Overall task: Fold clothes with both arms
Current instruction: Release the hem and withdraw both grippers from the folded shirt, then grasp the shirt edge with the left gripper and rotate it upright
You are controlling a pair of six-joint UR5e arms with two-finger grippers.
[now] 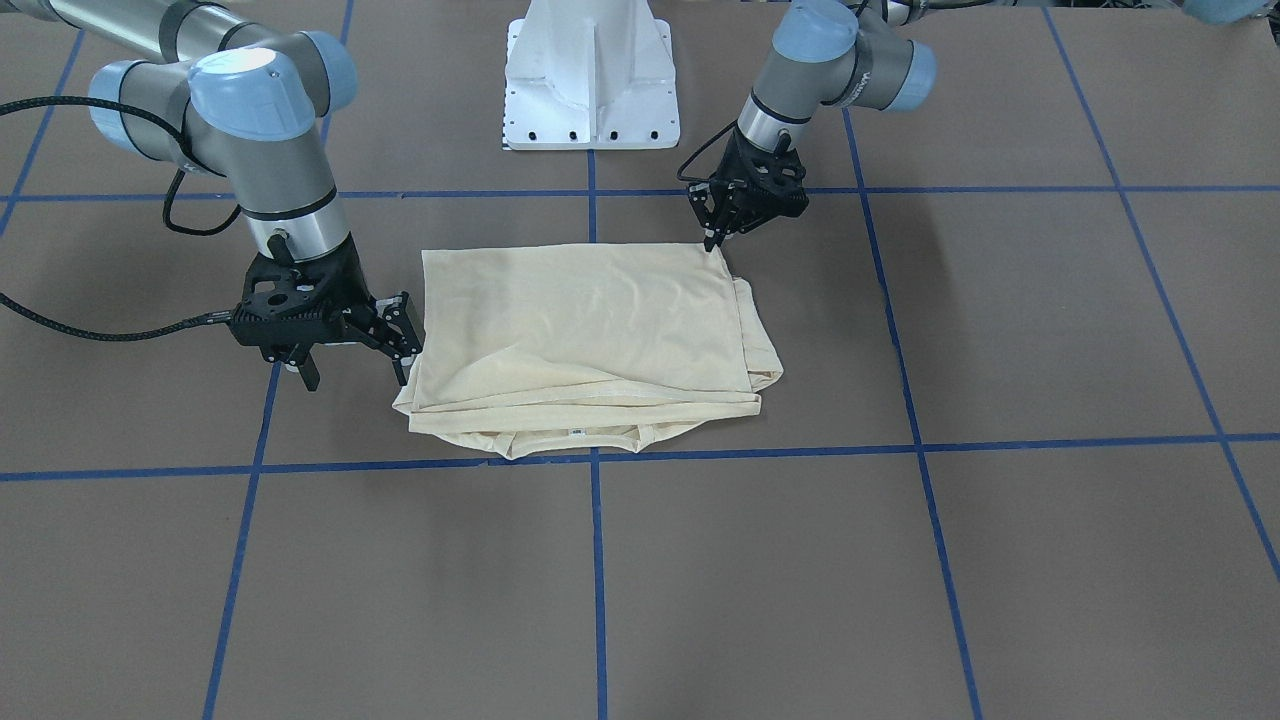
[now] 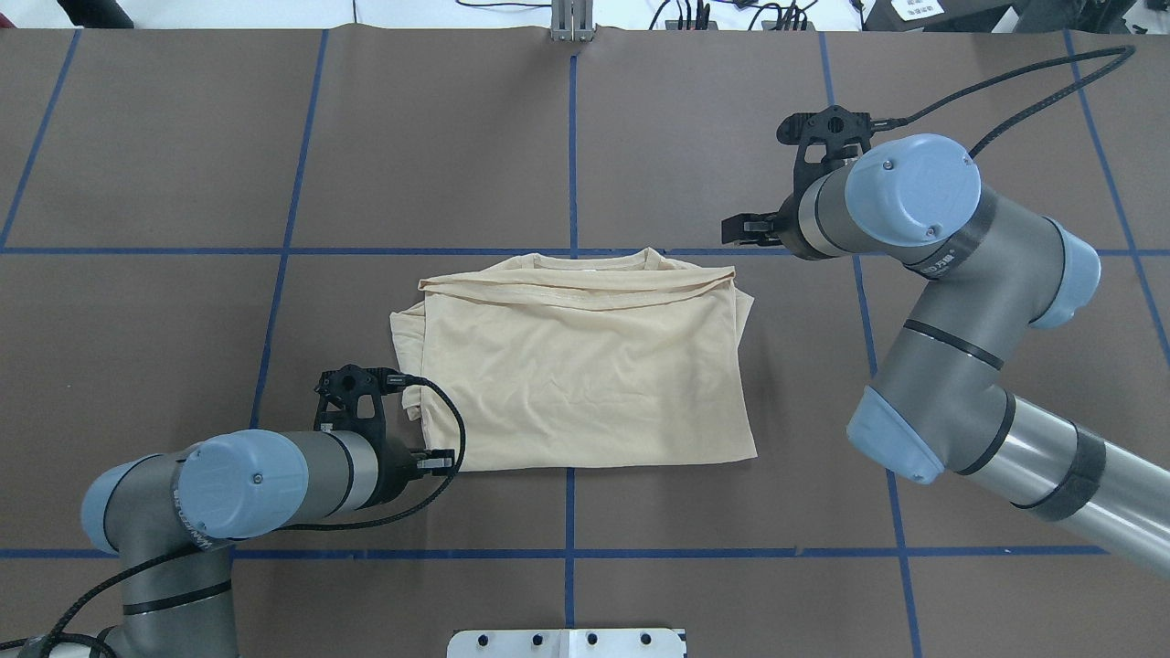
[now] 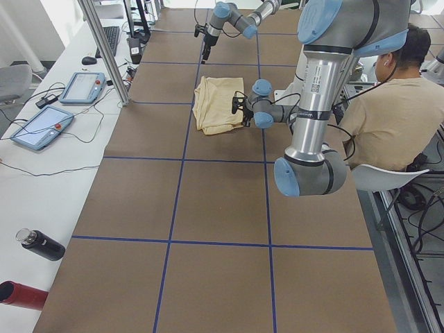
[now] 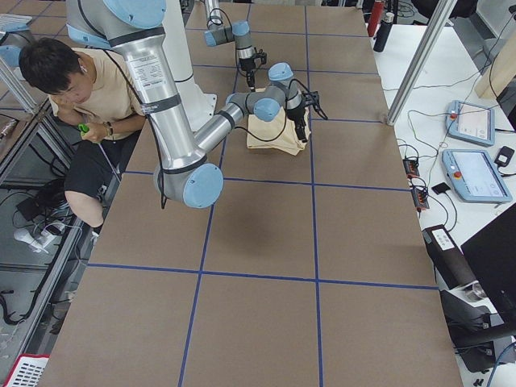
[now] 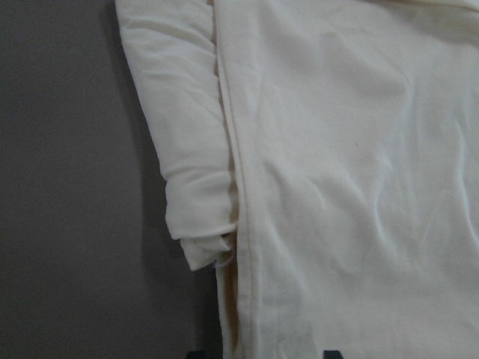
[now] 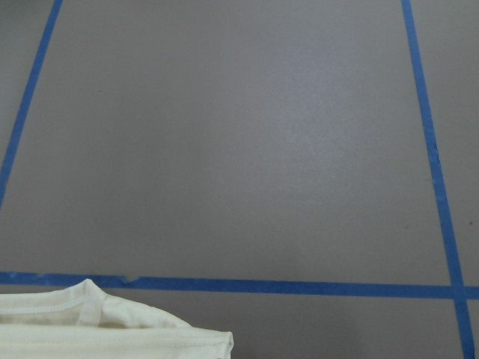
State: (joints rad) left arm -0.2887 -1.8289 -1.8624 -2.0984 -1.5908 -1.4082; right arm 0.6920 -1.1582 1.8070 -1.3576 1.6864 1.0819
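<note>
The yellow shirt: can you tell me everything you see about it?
The shirt is pale cream-yellow, thin cloth, folded into a wrinkled rectangle of several layers, lying flat on the brown table. Its neck, with a white label, faces away from the robot. No print shows. The left pincer and right pincer are by opposite corners.

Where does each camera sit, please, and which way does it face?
Front: across the table, steeply down; left arm, right arm, base.
Overhead: behind the arms, looking down; both.
Left: table's left end; left arm near.
Right: table's right end; right arm near.
Left wrist: down onto shirt; jaws' tips.
Right wrist: table, shirt edge; no arm.
All share the shirt.
</note>
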